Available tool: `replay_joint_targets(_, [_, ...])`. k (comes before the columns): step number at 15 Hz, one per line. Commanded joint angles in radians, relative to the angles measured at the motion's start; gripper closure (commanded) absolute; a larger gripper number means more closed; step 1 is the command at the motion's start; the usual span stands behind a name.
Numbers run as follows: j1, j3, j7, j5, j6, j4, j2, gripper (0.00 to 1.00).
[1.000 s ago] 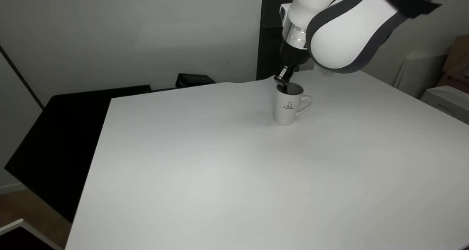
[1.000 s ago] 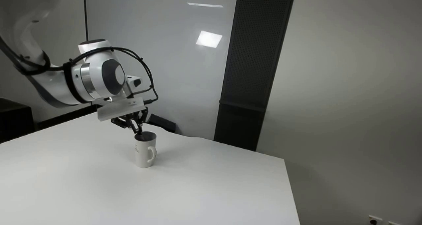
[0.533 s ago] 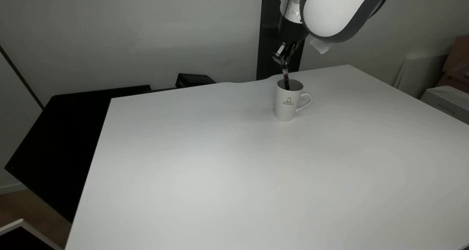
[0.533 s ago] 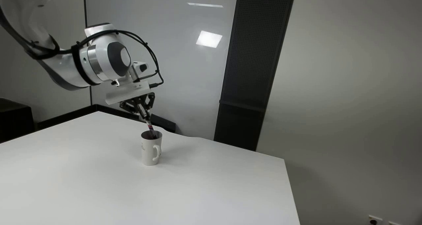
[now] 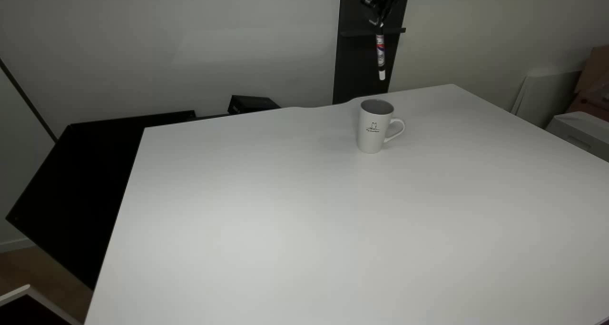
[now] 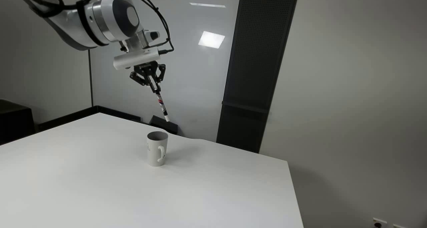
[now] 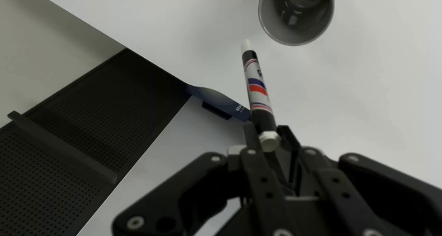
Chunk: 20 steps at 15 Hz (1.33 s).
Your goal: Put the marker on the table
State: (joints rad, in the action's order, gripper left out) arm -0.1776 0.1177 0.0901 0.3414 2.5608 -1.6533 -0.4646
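Note:
My gripper [image 5: 378, 22] is shut on the marker near its upper end, with one finger on each side of it. The grip also shows in an exterior view [image 6: 157, 91] and in the wrist view [image 7: 267, 134]. The marker [image 5: 380, 51] has a white body with black, red and blue bands and a white lower tip. It hangs tip down, slightly tilted, in the air above the mug, as an exterior view [image 6: 161, 102] and the wrist view [image 7: 256, 85] show. The white table [image 5: 285, 220] lies below it and fills much of an exterior view [image 6: 183, 194].
A white mug [image 5: 370, 134] stands upright and empty on the table near the back edge, also in an exterior view [image 6: 154, 154] and the wrist view [image 7: 293, 18]. A dark box [image 6: 163, 124] sits behind the edge. A black perforated panel [image 6: 257, 71] stands behind. Black furniture [image 5: 66, 187] adjoins the table.
My gripper has risen and drawn the marker up out of the mug, into the air above it. The mug has slid slightly toward the back edge and stays upright.

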Motion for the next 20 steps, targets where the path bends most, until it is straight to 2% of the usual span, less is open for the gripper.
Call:
replay_joint_targets(1, [0.081,-0.1,0.066,-0.112,-0.016,0.013,0.062,0.93])
replay_joint_targets(4, [0.128,-0.195,0.149,-0.273,-0.021,0.014,0.076,0.93])
replay_joint_targets(7, [0.133,-0.247,0.191,-0.352,-0.039,0.014,0.066,0.93])
replay_joint_targets(10, [0.089,-0.247,0.151,-0.316,-0.091,0.025,0.033,0.93])
replay_joint_targets(15, [0.005,-0.234,0.087,-0.244,-0.262,0.085,-0.075,0.93])
replay_joint_targets(20, [-0.051,-0.258,0.05,-0.271,-0.532,0.196,-0.205,0.93])
